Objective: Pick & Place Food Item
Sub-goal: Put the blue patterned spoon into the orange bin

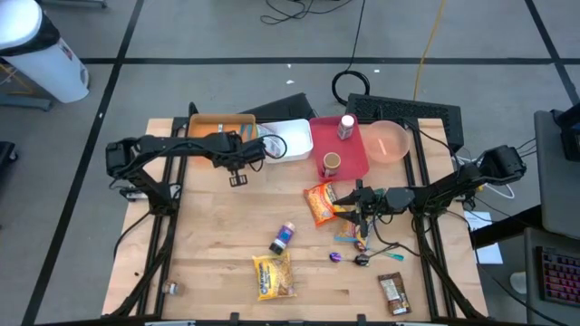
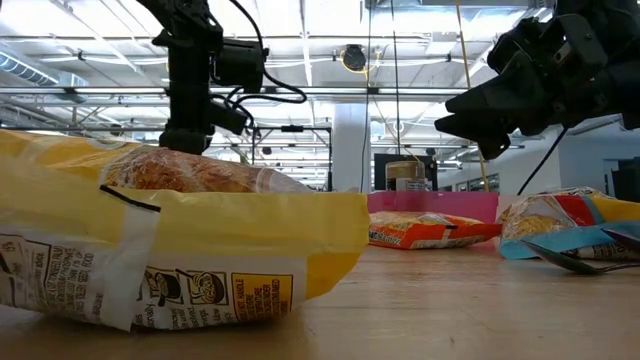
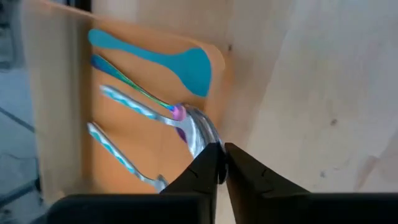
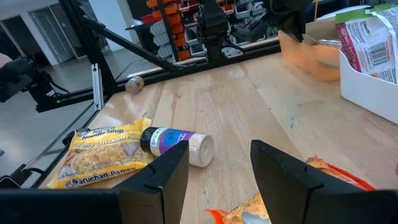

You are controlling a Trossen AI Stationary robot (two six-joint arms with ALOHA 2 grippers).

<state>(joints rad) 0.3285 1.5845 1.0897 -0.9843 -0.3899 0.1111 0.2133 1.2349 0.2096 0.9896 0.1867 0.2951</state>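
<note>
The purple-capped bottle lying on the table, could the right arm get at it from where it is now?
Probably yes. The bottle lies on bare wood, with an orange packet partly between it and the right end effector, whose fingers stand apart and empty. The noodle soup packet lies close beside it, not on top.

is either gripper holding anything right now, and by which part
Neither holds anything. The left gripper is nearly shut with nothing between its fingers, just in front of the orange utensil tray. The right gripper is open and empty over the table.
</note>
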